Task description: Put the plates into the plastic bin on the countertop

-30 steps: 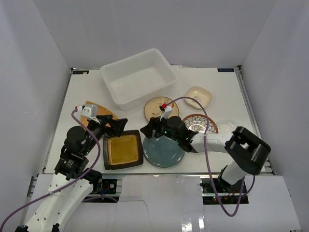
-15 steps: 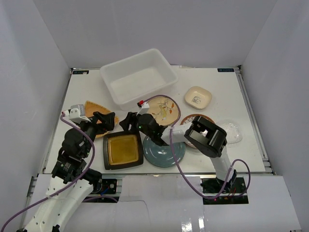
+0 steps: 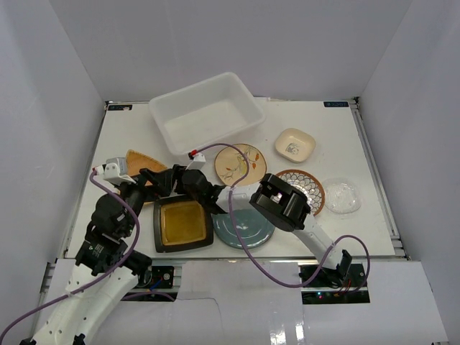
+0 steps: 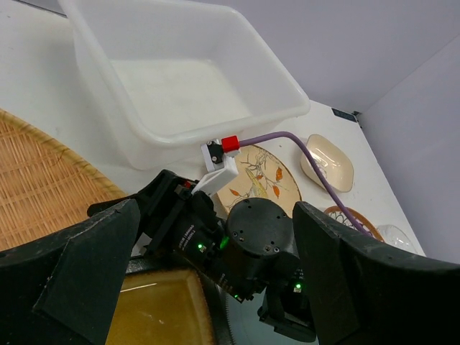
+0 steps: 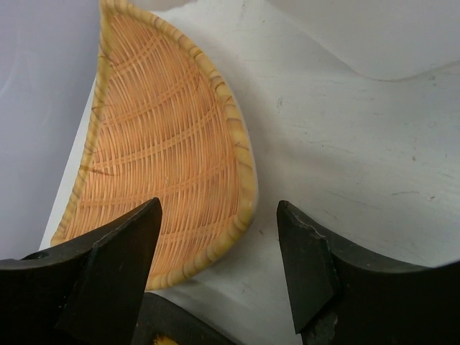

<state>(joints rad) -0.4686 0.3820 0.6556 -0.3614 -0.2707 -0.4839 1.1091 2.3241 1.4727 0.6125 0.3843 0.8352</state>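
Observation:
The plastic bin (image 3: 207, 118) stands empty at the back of the countertop (image 3: 330, 129). The orange wedge plate (image 3: 138, 159) lies at the left, and in the right wrist view (image 5: 165, 158) its rim sits between my fingers. My right gripper (image 3: 174, 178) (image 5: 215, 251) is open, low over the wedge's right edge. My left gripper (image 3: 152, 180) (image 4: 215, 266) is open and empty, right beside it, looking onto the right wrist. The black square plate (image 3: 182, 223), blue-grey plate (image 3: 244, 228), cream floral plate (image 3: 241, 164), mandala plate (image 3: 302, 187), small cream square plate (image 3: 295, 144) and clear plate (image 3: 341, 195) lie on the countertop.
The right arm (image 3: 277, 205) stretches leftward over the blue-grey and black plates. White walls close in the countertop on three sides. The bin's near wall (image 4: 180, 136) is just behind both grippers.
My right gripper has swung left from over the blue-grey plate to the wedge plate's right edge. My left gripper has drawn back a little to the left.

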